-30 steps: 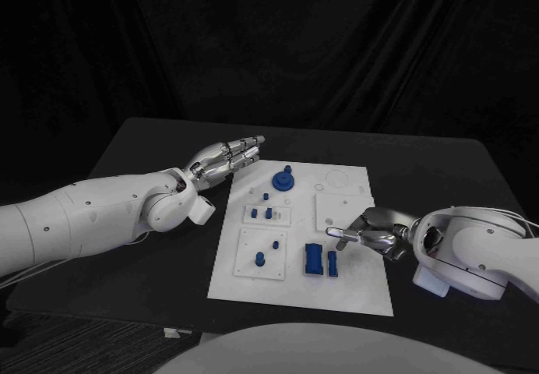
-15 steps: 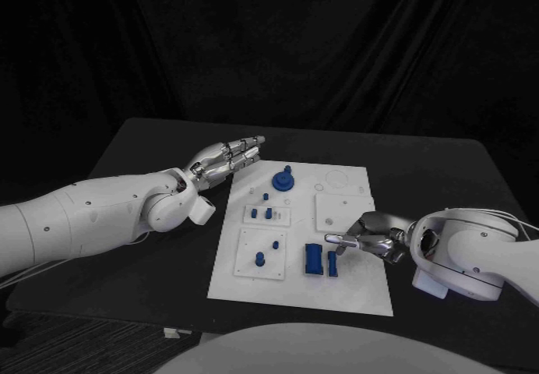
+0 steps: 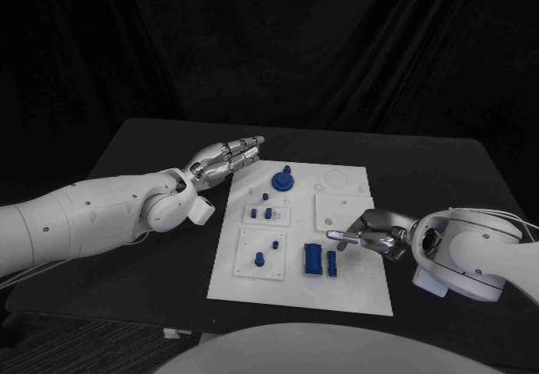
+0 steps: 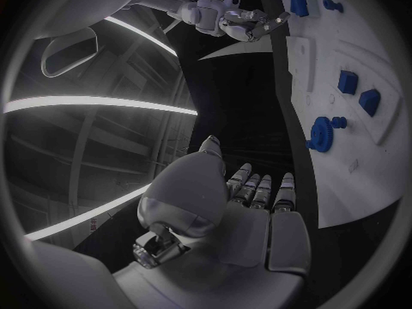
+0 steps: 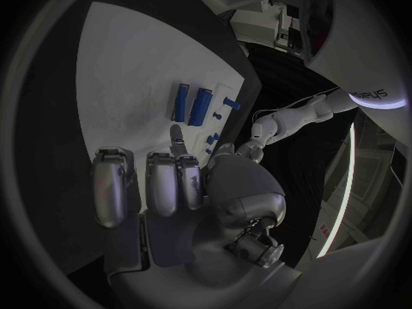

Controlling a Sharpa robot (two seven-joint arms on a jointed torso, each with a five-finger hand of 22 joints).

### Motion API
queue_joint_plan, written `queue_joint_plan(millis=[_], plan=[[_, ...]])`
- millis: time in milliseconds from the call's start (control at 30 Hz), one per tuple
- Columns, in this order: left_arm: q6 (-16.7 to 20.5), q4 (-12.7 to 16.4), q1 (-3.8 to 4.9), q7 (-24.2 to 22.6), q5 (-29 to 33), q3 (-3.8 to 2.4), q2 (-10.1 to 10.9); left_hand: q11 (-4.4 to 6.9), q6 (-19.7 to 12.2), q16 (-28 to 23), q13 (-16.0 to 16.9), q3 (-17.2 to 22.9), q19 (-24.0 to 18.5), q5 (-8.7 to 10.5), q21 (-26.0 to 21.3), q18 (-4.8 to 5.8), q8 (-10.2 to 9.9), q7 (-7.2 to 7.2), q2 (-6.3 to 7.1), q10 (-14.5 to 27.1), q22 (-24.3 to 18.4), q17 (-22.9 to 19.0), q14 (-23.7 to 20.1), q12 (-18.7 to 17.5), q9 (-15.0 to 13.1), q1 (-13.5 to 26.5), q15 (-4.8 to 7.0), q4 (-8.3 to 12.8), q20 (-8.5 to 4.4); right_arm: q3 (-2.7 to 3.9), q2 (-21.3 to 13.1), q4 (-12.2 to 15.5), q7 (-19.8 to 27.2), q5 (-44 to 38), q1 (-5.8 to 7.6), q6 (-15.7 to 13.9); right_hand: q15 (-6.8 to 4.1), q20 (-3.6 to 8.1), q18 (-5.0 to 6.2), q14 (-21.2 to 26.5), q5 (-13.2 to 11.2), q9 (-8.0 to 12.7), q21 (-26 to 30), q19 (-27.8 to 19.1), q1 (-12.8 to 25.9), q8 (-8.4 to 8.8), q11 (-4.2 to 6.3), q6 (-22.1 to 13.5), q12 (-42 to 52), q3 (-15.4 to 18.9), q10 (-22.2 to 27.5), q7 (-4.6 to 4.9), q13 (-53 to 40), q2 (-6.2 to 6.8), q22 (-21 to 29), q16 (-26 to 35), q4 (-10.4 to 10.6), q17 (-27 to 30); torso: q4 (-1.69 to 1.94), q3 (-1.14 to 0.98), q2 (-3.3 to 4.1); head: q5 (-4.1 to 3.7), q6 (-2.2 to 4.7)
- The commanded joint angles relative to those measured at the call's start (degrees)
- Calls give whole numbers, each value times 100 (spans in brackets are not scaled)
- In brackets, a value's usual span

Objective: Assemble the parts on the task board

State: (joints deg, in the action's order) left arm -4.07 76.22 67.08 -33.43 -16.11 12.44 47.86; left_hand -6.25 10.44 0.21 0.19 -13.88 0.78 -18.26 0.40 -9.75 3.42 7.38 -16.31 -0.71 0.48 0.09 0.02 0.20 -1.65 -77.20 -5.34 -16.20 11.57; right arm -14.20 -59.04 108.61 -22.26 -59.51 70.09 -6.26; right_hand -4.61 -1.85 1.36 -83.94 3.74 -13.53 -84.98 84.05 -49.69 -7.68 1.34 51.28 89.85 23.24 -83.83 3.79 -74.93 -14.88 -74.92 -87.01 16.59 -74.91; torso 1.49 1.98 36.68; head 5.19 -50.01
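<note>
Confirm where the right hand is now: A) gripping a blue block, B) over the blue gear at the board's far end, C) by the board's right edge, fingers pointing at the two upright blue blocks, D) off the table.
C: the right hand sits at the task board's right edge, holding nothing, its fingers reaching toward the blue blocks.

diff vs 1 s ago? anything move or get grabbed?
Barely anything. The right hand drifted slightly toward the two upright blue blocks half a second ago, then eased back a touch; it holds nothing, one finger pointing at them. The left hand stayed flat and open at the task board's far left corner. The blue gear and the other parts have not moved.
</note>
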Motion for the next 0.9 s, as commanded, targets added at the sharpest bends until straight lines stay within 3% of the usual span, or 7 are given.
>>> queue_joint_plan(millis=[33,567,900], plan=[[-56,3,-9,-96,3,-5,-11,-24,11,-21,7,45,4,-26,35,-45,39,32,-6,-3,8,-9,-2,5,-6,-51,-52,2,48,1,15,7,64,-139,-16,-209,-42,38,-7,-393,31,10,-6,342,-36,-20,26,44,15,24,-617,7,-1507,-14,-1339,-26,-2,-221,2,-1,3,-5,1],[-78,-15,-19,-82,3,-5,-36,-27,3,-21,6,54,2,-39,33,-44,36,36,-10,-2,6,-9,-2,5,-5,-63,-56,5,50,1,109,-22,54,-150,-33,-73,-44,39,-6,-395,31,37,-4,341,-37,20,35,1,15,48,-617,-10,-1507,-22,-1339,-28,3,-232,2,0,5,-4,1],[-75,-24,-24,-67,3,-5,-28,-31,-1,-21,6,65,3,-61,34,-43,35,39,-12,-2,7,-9,-2,5,-4,-80,-59,14,53,1,144,-33,11,-150,-110,88,-46,39,-8,-396,35,44,-9,344,-40,29,37,-7,15,52,-617,-13,-1507,-29,-1340,-29,3,-239,-1,0,3,1,1]])
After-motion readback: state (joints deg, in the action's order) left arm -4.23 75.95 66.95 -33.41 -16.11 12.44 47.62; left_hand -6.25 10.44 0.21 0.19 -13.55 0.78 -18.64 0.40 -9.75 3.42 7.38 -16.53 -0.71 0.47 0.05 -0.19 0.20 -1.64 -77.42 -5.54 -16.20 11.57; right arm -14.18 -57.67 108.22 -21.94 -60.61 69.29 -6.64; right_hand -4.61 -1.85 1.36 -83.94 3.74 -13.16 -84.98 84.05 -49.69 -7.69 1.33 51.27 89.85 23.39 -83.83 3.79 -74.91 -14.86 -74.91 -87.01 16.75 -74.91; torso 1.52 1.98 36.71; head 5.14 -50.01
